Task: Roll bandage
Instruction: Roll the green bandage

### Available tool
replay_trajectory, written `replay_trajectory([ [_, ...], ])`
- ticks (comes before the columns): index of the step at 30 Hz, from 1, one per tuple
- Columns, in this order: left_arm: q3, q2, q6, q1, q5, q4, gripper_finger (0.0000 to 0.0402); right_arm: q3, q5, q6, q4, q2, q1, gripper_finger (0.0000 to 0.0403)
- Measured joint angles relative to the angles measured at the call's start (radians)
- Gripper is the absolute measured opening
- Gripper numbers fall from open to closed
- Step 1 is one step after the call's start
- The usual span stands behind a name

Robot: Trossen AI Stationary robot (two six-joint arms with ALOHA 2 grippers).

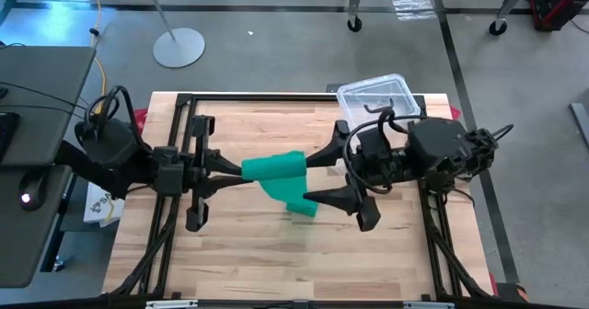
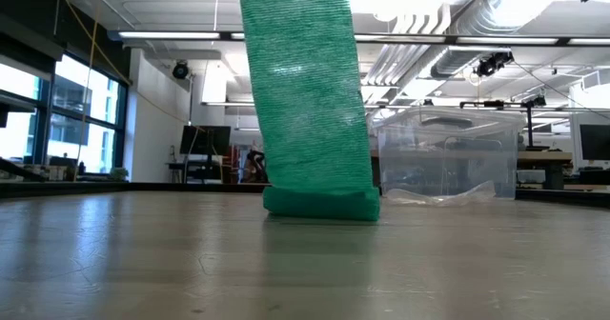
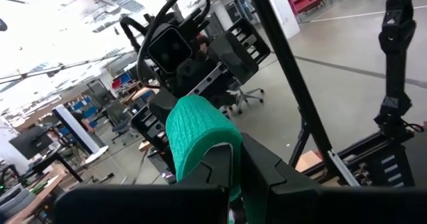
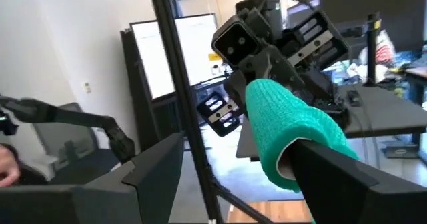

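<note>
You have 1 bandage (image 1: 279,174), green, held up over the middle of the table (image 1: 239,263). Its upper end is wrapped in a roll and its free tail hangs down to a folded heap on the wood, as the low view shows (image 2: 307,101).

Your left gripper (image 1: 241,170) comes in from the left side, its fingers pinched tight on the rolled end. Your right gripper (image 1: 313,176) faces it from the right with its jaws spread wide; in the right wrist view 1 finger (image 4: 333,167) runs inside the green roll (image 4: 293,134), while the other finger stands clear of it.

You also have 1 clear plastic box (image 1: 379,96) at the far right corner of the table, just behind the right arm and close to the table's far edge. In the low view, the box (image 2: 448,158) sits just right of the hanging strip.

Open wood lies along the whole near side of the table and in the far left part. The 2 grippers nearly meet at the centre, with little gap between them.
</note>
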Motion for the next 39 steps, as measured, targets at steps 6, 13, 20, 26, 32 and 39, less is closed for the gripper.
replay_trajectory([
  [6, 0.000, 0.003, -0.001, -0.001, 0.004, -0.003, 0.0008, 0.001, 0.007, -0.005, 0.000, 0.013, -0.005, 0.0218],
  [13, 0.000, 0.004, -0.030, 0.000, 0.012, 0.001, 0.0008, 0.001, 0.090, -0.007, -0.003, 0.015, -0.005, 0.0093],
  [20, 0.000, 0.006, -0.125, 0.000, -0.015, 0.001, 0.0026, 0.001, 0.094, -0.075, -0.005, 0.016, -0.004, 0.0011],
  [26, 0.000, -0.011, -0.223, -0.010, -0.046, -0.071, 0.0093, -0.002, 0.145, -0.206, -0.022, 0.008, 0.021, 0.0005],
  [32, -0.001, -0.046, -0.348, -0.025, -0.081, -0.162, 0.0125, -0.004, 0.222, -0.386, -0.037, -0.009, 0.071, 0.0004],
  [39, -0.001, -0.051, -0.360, -0.026, -0.082, -0.160, 0.0122, -0.002, 0.269, -0.652, -0.062, -0.013, 0.125, 0.0003],
])
